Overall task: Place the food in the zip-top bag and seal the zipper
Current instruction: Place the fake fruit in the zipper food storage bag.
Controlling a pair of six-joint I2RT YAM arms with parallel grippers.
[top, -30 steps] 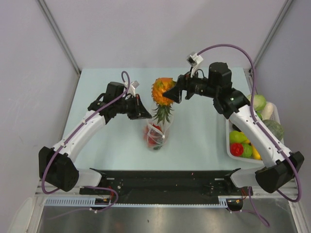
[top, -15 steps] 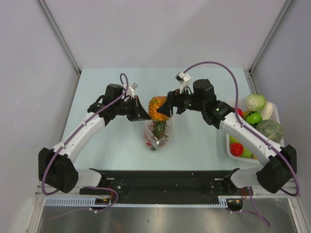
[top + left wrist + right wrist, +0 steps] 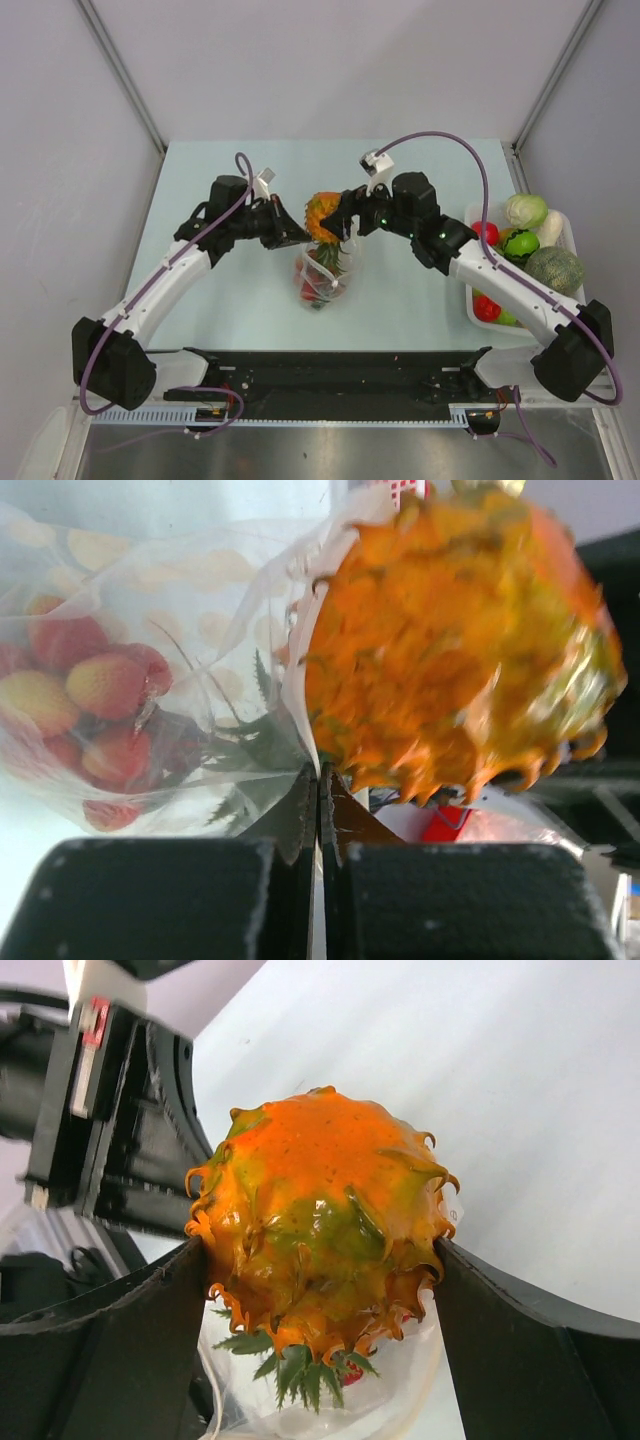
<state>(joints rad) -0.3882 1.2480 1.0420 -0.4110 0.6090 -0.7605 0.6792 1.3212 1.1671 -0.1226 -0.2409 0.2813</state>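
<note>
The zip-top bag [image 3: 322,282] stands at mid-table with red berries [image 3: 100,685] inside. My left gripper [image 3: 298,236] is shut on the bag's mouth edge and holds it up; its tips [image 3: 320,780] pinch the clear film [image 3: 200,600]. My right gripper [image 3: 332,218] grips the orange ruffled piece [image 3: 320,214] and holds it over the bag mouth. Its green leaves point down into the bag [image 3: 400,1415]. The orange piece fills the right wrist view [image 3: 320,1200] between the fingers [image 3: 150,1320]. The zipper strip is too faint to make out.
A white tray [image 3: 468,272] at the right table edge holds more food: a pale green cabbage-like ball [image 3: 525,210], a green ball [image 3: 520,245], a bumpy green piece [image 3: 553,268] and a red piece [image 3: 487,307]. The left gripper's body [image 3: 120,1130] is close to the left of the orange piece.
My right gripper has carried the orange piece down and towards the left gripper, so its leaves now enter the bag mouth. My left gripper keeps its hold on the bag edge.
</note>
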